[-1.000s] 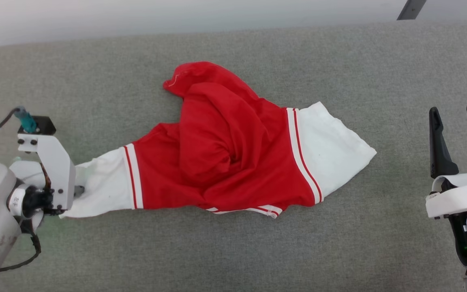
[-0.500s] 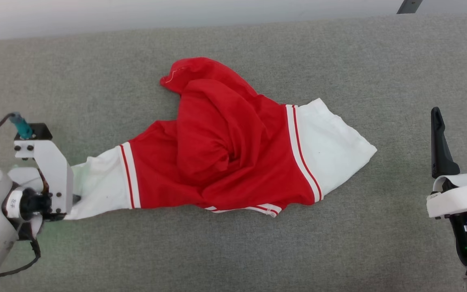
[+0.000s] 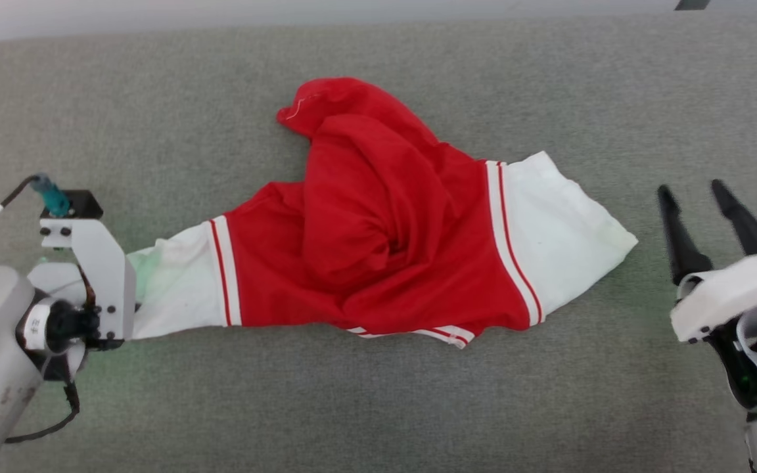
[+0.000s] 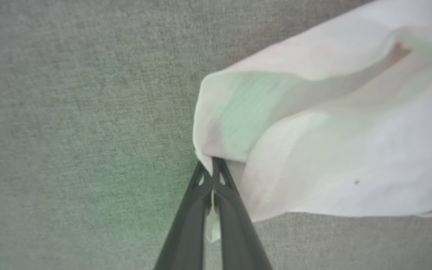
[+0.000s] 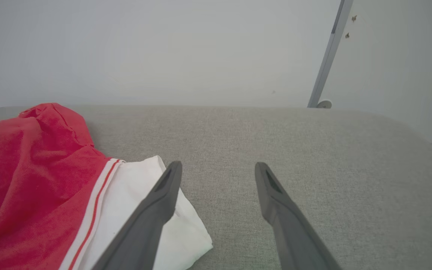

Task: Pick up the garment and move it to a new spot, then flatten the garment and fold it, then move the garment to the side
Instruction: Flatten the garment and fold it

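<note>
Head view: shows the garment [image 3: 378,243] crumpled on the worktop [image 3: 378,407], long axis left to right, sleeve tip to sleeve tip, red body bunched toward the far side. Not yet carried off, flattened or folded; judged to be at the first grasp only. Puts the right gripper [image 3: 692,188] just past the right sleeve [image 3: 562,230], jaws apart, empty.

Left wrist view: left gripper [image 4: 213,165], jaws clamped on the left sleeve [image 4: 313,150], probably its hem, though blurred.

Right wrist view: jaws wide, white sleeve beside them.
</note>
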### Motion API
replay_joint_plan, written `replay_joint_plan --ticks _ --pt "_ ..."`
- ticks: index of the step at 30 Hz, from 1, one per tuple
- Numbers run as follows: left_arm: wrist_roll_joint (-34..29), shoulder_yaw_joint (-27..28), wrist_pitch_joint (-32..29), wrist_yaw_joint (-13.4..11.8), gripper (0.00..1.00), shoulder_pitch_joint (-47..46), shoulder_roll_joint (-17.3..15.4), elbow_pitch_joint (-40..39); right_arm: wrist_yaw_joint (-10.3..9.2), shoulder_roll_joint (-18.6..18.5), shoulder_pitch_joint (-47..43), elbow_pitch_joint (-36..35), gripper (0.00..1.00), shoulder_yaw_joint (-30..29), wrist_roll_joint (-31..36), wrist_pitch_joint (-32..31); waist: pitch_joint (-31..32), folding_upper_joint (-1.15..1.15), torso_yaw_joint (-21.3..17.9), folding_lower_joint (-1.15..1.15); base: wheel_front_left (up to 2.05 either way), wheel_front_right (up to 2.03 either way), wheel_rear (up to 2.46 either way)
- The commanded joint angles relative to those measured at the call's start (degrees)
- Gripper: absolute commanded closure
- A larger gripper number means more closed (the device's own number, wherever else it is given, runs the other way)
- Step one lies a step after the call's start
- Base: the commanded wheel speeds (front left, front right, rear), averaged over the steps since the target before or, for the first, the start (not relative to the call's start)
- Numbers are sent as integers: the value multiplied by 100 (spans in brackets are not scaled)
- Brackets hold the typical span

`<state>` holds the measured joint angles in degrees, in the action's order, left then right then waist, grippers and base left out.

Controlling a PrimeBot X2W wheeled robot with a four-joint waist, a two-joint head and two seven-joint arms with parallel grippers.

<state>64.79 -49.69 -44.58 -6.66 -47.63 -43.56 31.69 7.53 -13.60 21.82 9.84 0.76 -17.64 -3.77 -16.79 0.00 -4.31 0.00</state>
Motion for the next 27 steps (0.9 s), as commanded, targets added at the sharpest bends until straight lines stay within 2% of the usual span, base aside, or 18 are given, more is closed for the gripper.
replay_joint_plan --ticks 1,7,12,18,19,20,27 --pt "-26 -87 35 -14 100 81 184 -17 -9 -52 134 140 0 95 -121 -225 -104 0 98 0 0 0 0" --pt "-91 -108 135 41 100 -49 340 -81 -9 -264 572 726 0 513 -515 -1268 -253 0 262 0 0 0 0" --pt "-108 -123 192 93 100 -112 466 -53 -9 -490 836 1166 0 817 -564 -2125 -316 0 364 0 0 0 0" --pt "-123 -118 284 161 100 -194 576 26 -10 -555 1072 1596 0 998 -727 -2761 -344 0 446 0 0 0 0" --pt "-116 -111 299 168 100 -206 593 44 -9 -550 1103 1676 29 1026 -789 -2889 -344 0 456 0 0 0 0" --pt "-116 -113 306 173 100 -221 606 65 -9 -574 1136 1730 100 1075 -821 -2986 -343 0 468 0 0 0 0" --pt "-98 4 407 215 100 -458 633 143 -9 -546 1518 1827 100 932 -1367 -3475 -215 0 516 0 0 0 0"
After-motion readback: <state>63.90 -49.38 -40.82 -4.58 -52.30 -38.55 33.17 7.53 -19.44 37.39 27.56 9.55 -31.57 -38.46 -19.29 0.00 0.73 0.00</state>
